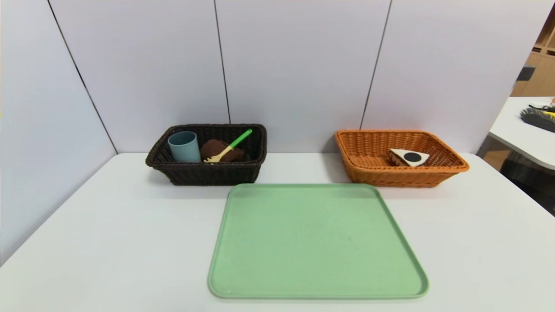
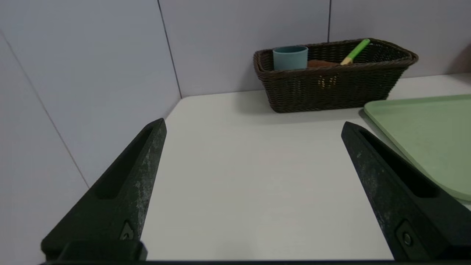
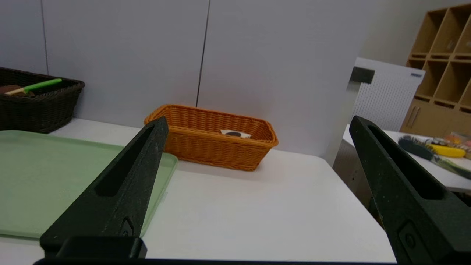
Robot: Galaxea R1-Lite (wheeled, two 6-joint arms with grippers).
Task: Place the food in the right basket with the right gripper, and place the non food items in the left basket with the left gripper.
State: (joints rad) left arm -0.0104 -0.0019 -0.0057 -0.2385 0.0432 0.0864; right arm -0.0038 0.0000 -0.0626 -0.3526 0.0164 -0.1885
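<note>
The dark brown left basket point(image 1: 208, 173) holds the blue-grey cup point(image 1: 184, 146), the rolled brown towel point(image 1: 214, 149) and the yellow fork with a green handle point(image 1: 232, 144). The orange-tan right basket point(image 1: 403, 175) holds the food, a cake slice point(image 1: 409, 157) lying with its pale, black-dotted underside up. Neither arm shows in the head view. My left gripper point(image 2: 252, 127) hangs open over bare table, well short of the dark basket point(image 2: 333, 86). My right gripper point(image 3: 257, 123) is open too, near the table's right side, apart from the orange basket point(image 3: 213, 145).
A pale green tray point(image 1: 316, 242) lies bare at the table's middle front, between both grippers. Grey wall panels stand close behind the baskets. To the right, past the table's edge, a second table point(image 3: 434, 173) carries brushes, with wooden shelves behind.
</note>
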